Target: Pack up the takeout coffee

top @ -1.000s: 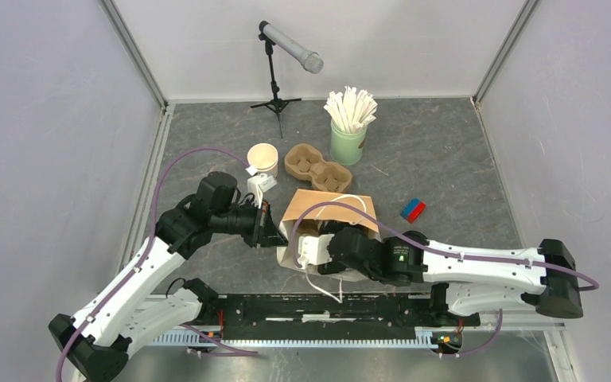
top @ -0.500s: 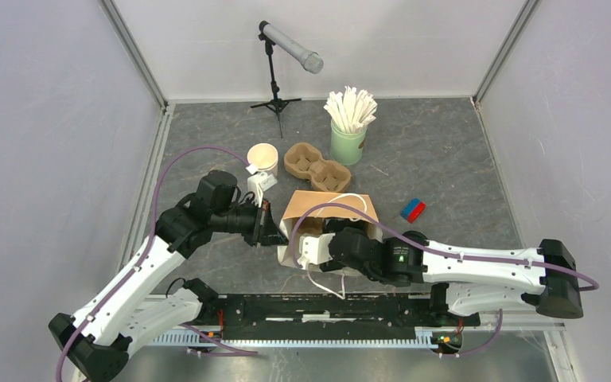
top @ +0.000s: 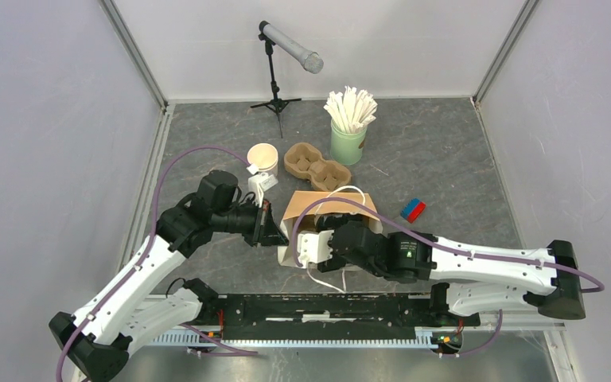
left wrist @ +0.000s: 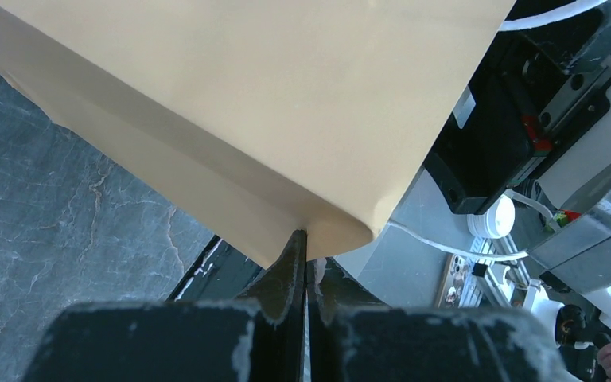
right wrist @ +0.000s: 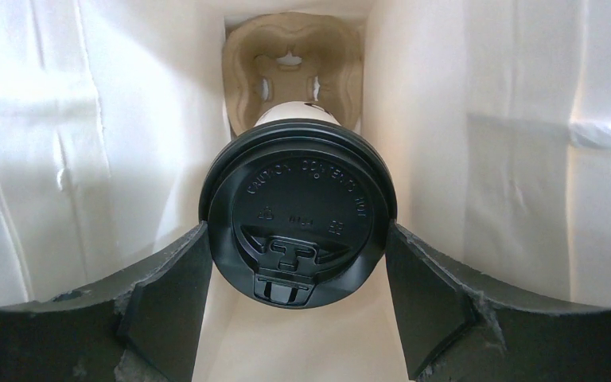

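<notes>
The takeout coffee point(right wrist: 297, 219), a white cup under a round black lid, shows only in the right wrist view, deep inside the paper bag point(top: 330, 203). Its base points at a pulp cup carrier point(right wrist: 290, 40) at the bag's far end. My right gripper point(right wrist: 296, 232) reaches into the bag's mouth, and both fingers point(right wrist: 167, 294) press the lid's rim from either side. My left gripper point(left wrist: 302, 239) is shut on the bag's tan edge point(left wrist: 247, 95) at its left side. In the top view the left gripper point(top: 269, 231) sits beside the bag, and the cup is hidden.
Behind the bag lie a second pulp carrier point(top: 318, 167), a stack of lidless cream cups point(top: 262, 159) and a green cup of white sticks point(top: 349, 127). A microphone stand point(top: 278, 72) stands at the back. A red-and-blue block point(top: 413, 210) lies to the right.
My right wrist has lifted slightly, and the bag's white handle has shifted. The left arm holds still.
</notes>
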{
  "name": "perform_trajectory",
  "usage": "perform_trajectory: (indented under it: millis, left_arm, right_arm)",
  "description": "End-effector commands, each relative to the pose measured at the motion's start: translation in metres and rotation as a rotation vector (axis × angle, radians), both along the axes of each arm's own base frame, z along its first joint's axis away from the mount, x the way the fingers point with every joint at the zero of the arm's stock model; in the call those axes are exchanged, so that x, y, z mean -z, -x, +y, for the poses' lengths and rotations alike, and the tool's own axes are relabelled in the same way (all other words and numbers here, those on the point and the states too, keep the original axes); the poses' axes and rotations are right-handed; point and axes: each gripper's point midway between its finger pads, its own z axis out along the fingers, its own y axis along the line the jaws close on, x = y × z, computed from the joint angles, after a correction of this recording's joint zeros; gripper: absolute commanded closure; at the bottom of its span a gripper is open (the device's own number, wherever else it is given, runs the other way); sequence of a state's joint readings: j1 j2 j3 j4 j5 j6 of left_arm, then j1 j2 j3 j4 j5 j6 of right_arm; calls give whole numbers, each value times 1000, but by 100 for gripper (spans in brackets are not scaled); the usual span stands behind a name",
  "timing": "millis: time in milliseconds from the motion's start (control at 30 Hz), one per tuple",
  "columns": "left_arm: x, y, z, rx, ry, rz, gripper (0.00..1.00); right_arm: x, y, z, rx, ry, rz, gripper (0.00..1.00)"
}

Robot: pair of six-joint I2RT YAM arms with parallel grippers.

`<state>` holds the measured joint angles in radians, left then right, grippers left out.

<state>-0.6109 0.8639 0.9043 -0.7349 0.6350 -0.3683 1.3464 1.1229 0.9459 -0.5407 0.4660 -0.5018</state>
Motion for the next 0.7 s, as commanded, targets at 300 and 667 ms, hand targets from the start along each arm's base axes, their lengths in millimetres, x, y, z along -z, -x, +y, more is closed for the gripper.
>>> perform_trajectory:
  millis: [300,667]
  left_arm:
    - [-15,3,-5,52,31,-25,98]
    - [-15,3,-5,54,33,-22,98]
  right_arm:
    - [26,-15,-8,48,89,-81,56]
    - [21,-17,-13,49,106,-104,56]
